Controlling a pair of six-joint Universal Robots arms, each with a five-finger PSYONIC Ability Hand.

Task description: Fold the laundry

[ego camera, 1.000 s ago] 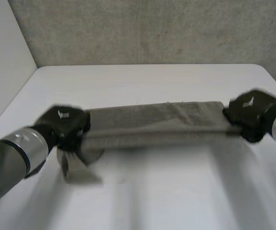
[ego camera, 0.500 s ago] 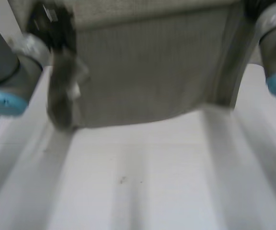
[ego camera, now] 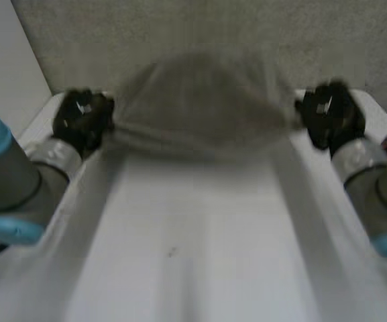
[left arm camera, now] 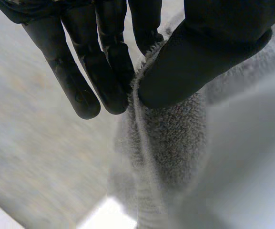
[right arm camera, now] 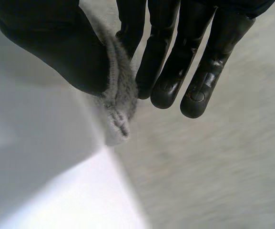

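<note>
Cloth: a grey towel (ego camera: pixel 200 107) is held in the air at the upper middle of the head view, bellied upward above the far end of the white bench (ego camera: pixel 200 235).
Left side: the left hand (ego camera: pixel 82 121), upper left, pinches one end's hem between thumb and fingers.
Right side: the right hand (ego camera: pixel 327 114), upper right, pinches the other end's corner the same way.
Axis: the towel's long axis runs left to right between the hands, neither nearer. Bare bench lies below it, toward the lower frame.

The towel (ego camera: pixel 200 107) in the head view is just a grey smear, so I can't make out folds, hems or layers. It hides the table's (ego camera: pixel 200 235) far edge too. Up close, the thumb of the left hand (left arm camera: pixel 208 52) covers the bit it pinches — same with the right hand (right arm camera: pixel 56 47) — and the towel runs off the left wrist view's edge.
</note>
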